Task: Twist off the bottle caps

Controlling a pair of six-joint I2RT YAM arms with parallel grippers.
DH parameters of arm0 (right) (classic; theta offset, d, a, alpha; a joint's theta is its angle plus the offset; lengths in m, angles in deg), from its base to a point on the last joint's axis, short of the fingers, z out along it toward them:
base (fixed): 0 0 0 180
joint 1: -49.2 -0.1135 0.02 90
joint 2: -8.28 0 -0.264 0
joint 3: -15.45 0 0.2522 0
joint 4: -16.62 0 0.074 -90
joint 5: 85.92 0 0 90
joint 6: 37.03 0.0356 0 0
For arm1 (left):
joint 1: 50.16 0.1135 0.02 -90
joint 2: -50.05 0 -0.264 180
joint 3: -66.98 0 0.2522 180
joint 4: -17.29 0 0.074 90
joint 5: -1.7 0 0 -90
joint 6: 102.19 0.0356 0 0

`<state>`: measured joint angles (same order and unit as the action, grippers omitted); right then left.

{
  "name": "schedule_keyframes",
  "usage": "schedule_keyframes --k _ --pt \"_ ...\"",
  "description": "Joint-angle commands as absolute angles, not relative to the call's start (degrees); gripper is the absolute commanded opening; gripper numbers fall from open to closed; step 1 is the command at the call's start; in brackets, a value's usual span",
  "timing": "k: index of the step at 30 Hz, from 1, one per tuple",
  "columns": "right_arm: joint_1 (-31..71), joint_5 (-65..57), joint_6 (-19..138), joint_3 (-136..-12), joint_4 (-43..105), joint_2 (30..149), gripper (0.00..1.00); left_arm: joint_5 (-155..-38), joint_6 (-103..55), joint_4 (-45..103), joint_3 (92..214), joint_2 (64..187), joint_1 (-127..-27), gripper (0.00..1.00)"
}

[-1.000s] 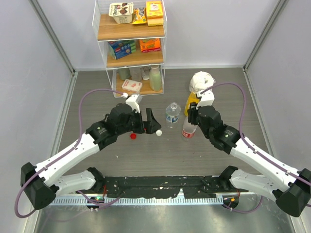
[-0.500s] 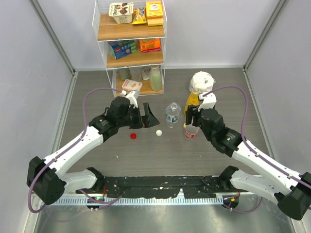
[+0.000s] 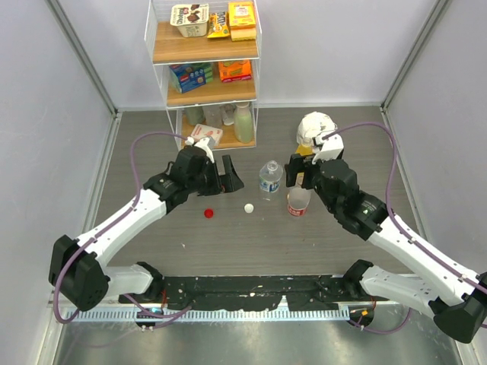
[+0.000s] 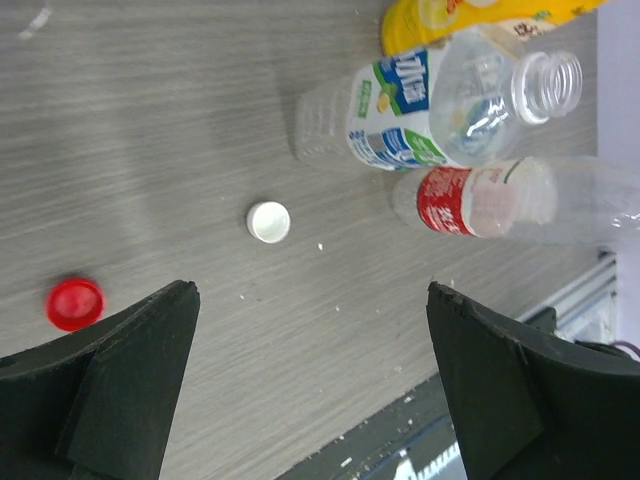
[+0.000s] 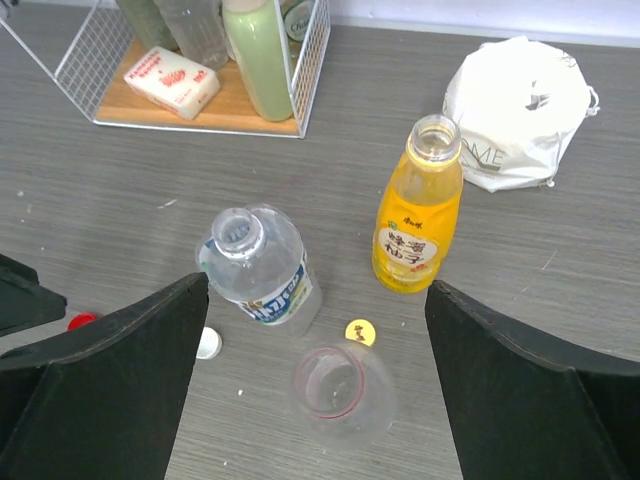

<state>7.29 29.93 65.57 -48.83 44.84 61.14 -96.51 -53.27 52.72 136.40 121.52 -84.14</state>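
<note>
Directly under the right claw stands the red-label bottle, neck bare. The claw's fingers are spread wide to either side of it, gripping nothing. Just ahead of that bottle lies the yellow cap. Further ahead, toward the right finger, there's the yellow bottle, open too. Toward the left finger, the blue-label bottle is open as well.

Over to the left claw: fully spread and empty. The white cap lies on the table below the gap between its fingers, and the red cap sits just off one fingertip.

So all three caps look to be off, and I'd call the job as good as finished; what's left is a clean exit. Doing it well means the right claw goes straight up, fingers wide, no sideways drift. That bottle looks empty and light, and a brush on the neck would likely tip it into its neighbours. The left claw has nothing tall beneath it and can simply lift clear.
</note>
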Motion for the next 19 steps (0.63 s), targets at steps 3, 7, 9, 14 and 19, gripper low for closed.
schedule_keyframes --k 3,7,9,14,19 --pt "7.2 30.8 66.1 -55.6 46.3 61.6 0.98 -86.1 -48.9 54.6 140.8 121.2 -83.8 1.00" --pt "7.3 30.5 66.1 -58.1 46.3 64.2 1.00 -81.1 -46.6 56.3 142.1 120.9 -83.7 1.00" --pt "7.4 29.8 66.2 -59.8 46.4 66.5 1.00 -78.6 -45.8 56.1 141.8 120.4 -83.8 1.00" --pt "9.4 26.4 67.5 -65.2 46.4 72.4 1.00 -75.8 -43.0 54.6 141.1 119.6 -83.8 1.00" --pt "22.2 14.1 73.4 -73.8 47.1 78.7 1.00 -72.6 -40.2 52.9 139.3 117.7 -83.7 1.00"
